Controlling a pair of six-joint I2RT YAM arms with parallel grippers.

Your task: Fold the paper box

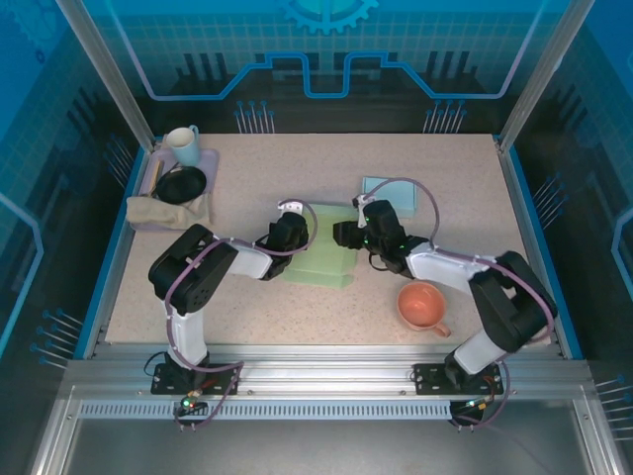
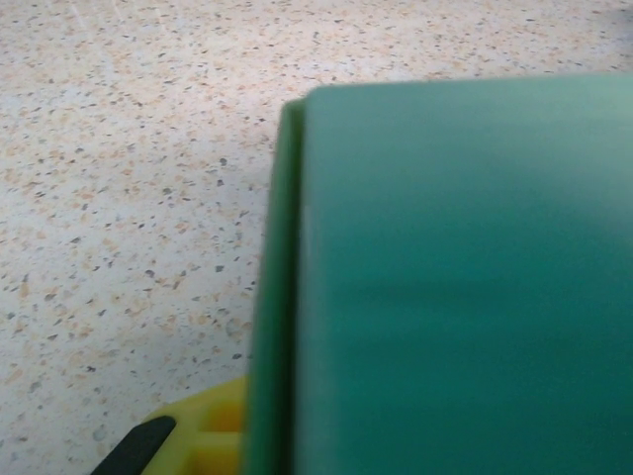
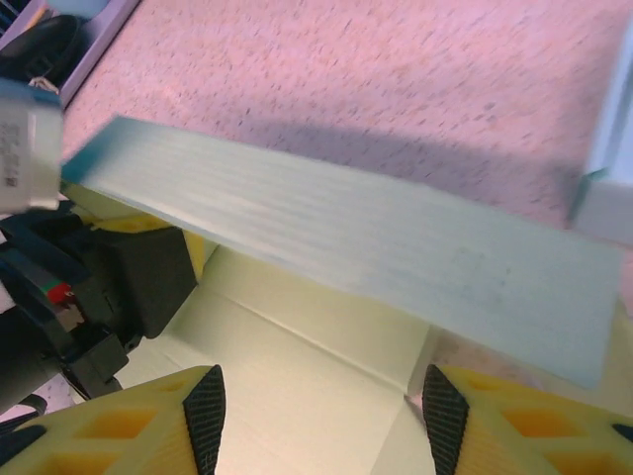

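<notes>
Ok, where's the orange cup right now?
In the top view, the orange cup sits on the table toward its near right side, close beside the right arm and to the right of the green paper box.

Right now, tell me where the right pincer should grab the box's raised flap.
Probably take the flap by its near long edge, toward the right half, from over the box floor, where the right pincer hangs open. The panel is thin and tilted, so one finger goes on each face; the left pincer occupies the other end.
</notes>
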